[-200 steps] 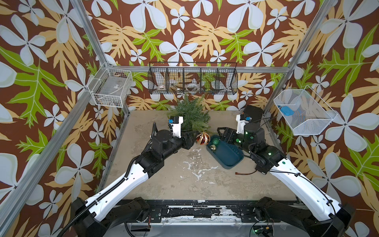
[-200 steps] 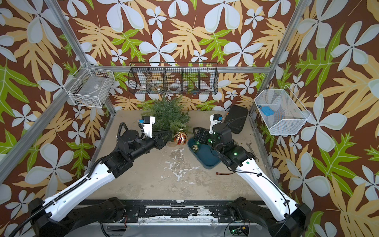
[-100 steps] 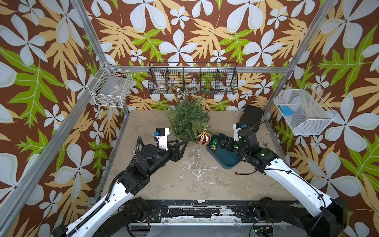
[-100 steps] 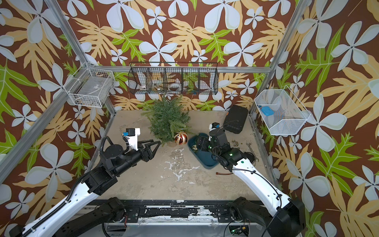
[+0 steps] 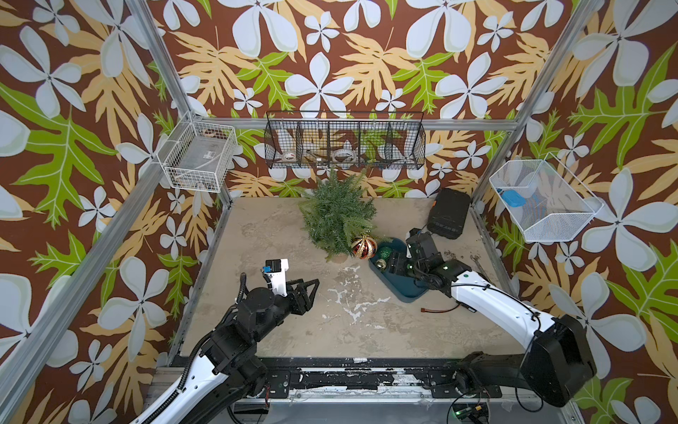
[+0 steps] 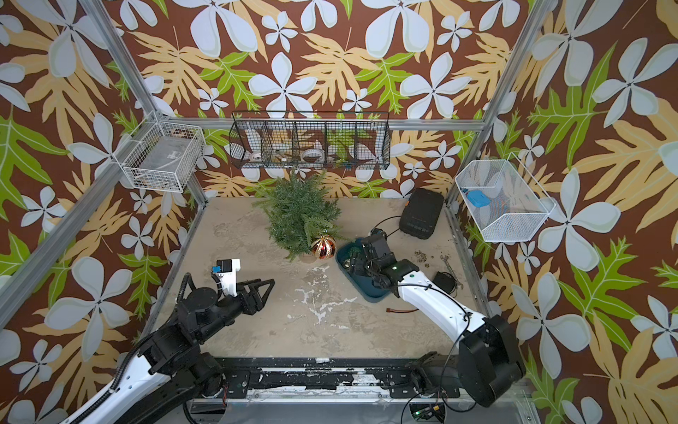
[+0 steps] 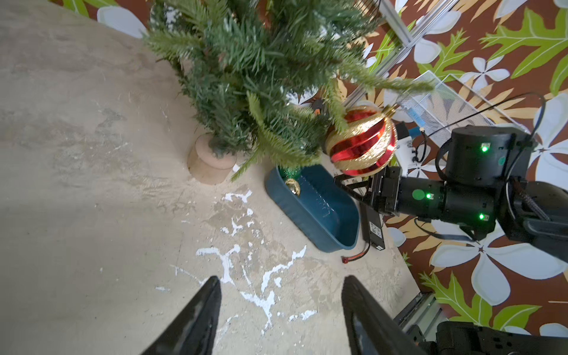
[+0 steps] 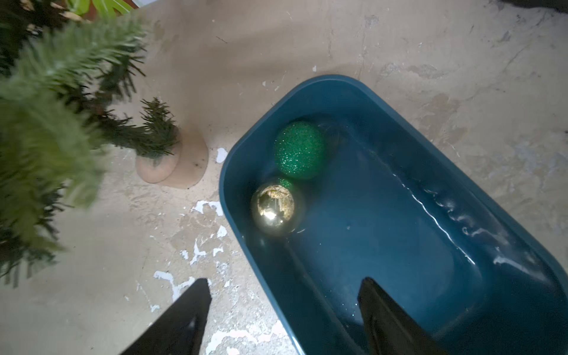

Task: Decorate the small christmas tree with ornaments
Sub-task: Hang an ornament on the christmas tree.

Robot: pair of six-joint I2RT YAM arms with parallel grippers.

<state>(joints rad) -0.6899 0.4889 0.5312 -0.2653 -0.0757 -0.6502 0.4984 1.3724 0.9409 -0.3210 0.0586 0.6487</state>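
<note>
Moved: left fingers (image 7: 199,316) have drawn back from the small bushy dark-green artificial christmas tree (image 5: 335,216) to the near left part of the mottled beige bench (image 5: 293,330) and have parted; right fingers (image 8: 390,322) have come lower over the deep-blue oblong plastic tub (image 8: 384,246).
Left fingers: spread and empty, over bare bench, well apart from the tree.
Right fingers: spread with nothing between them, just short of the two balls in the tub.
Tree: upright on a short tan round base at the back of the bench; dense needle branches, the lower ones drooping outward.
Large red-and-gold striped ribbed bauble (image 7: 362,141): appears to hang by its gold cap from a low branch tip on the tub side of the tree.
Glittery green ball (image 8: 299,149): in the tub's end nearest the tree, against the wall.
Smaller plain mirror-gold ball (image 8: 273,210): touching the green ball, also against the wall.
Handling: likely light, hollow, thin-shelled; the gold one is probably slick and liable to roll or squirt out, while the glitter should give more grip.
Hold: across the ball's widest part with gentle pressure; whether there are caps or loops I cannot tell.
Branches: probably springy, so they may sag under a hung ball.
</note>
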